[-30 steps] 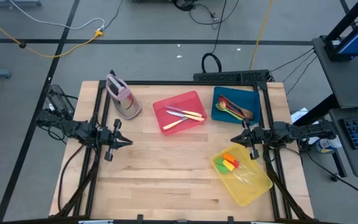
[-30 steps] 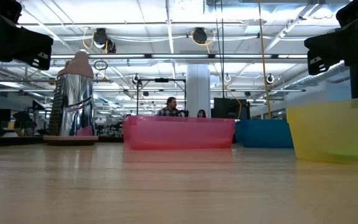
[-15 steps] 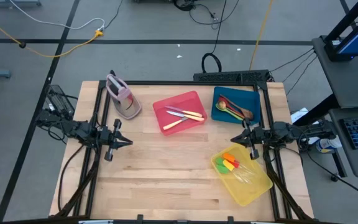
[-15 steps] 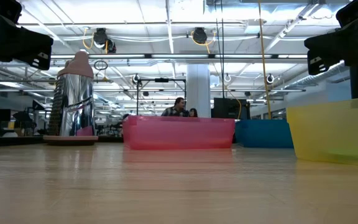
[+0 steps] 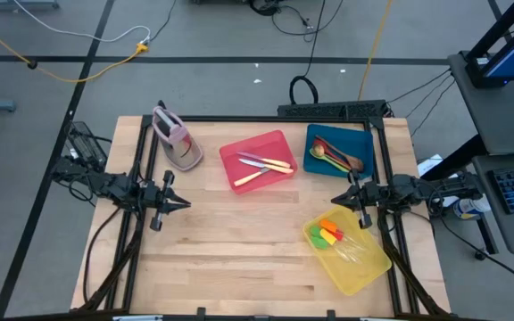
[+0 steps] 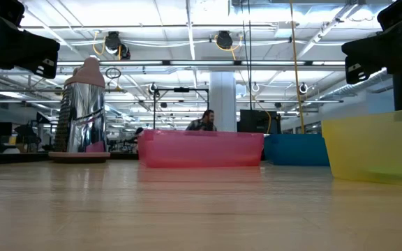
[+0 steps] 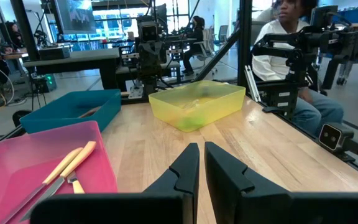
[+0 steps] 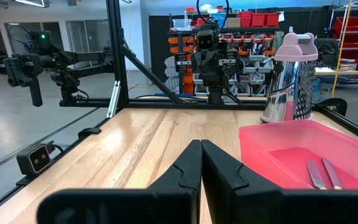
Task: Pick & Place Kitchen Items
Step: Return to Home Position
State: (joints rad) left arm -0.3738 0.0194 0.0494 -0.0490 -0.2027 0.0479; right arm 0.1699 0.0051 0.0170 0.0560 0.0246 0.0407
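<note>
The wooden counter is carrying three bins and a box grater. The left hand is hovering inside the left edge and the right hand inside the right edge, each with fingers pressed together on nothing. The yellow bin is sitting by the near right corner, holding the colour-headed spatulas. The red bin is sitting at mid far edge with the cream-handled knives. The blue bin is occupying the far right corner with the spoons. The grater is standing near the far left corner.
</note>
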